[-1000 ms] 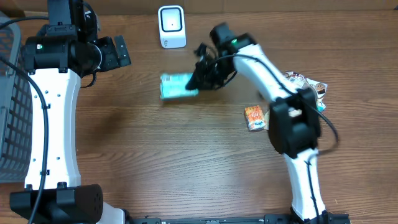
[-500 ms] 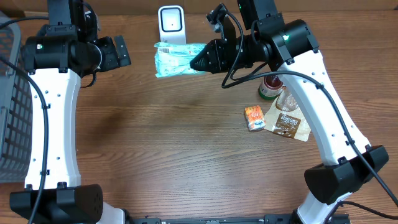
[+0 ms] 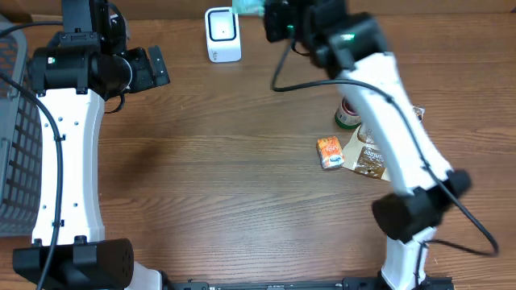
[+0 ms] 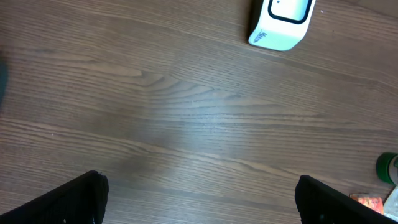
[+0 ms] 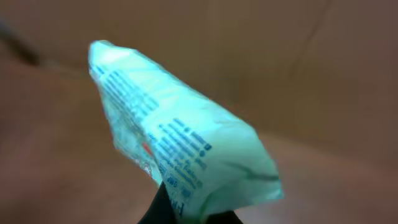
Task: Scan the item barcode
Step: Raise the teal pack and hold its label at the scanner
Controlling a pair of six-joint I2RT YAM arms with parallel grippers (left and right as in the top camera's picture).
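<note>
Far L: basket [image 3: 11,137]. I noted L gripper [image 4: 199,185] fingers spread wide, nothing between them, above bare table [image 4: 186,112]. Scanner [image 3: 222,34] stood near table's back edge. Just R of it, R gripper [image 3: 278,22] was raised, fingers pinched on teal packet [image 5: 180,143]; print too blurred to read. Orange pack [image 3: 329,151] lay farther R.

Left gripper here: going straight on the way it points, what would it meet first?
Probably the bare table: the open fingers of the left gripper frame only wood ahead. The white scanner sits farther on, off to the right in the wrist view, so likely missed, though depth is unclear.
</note>
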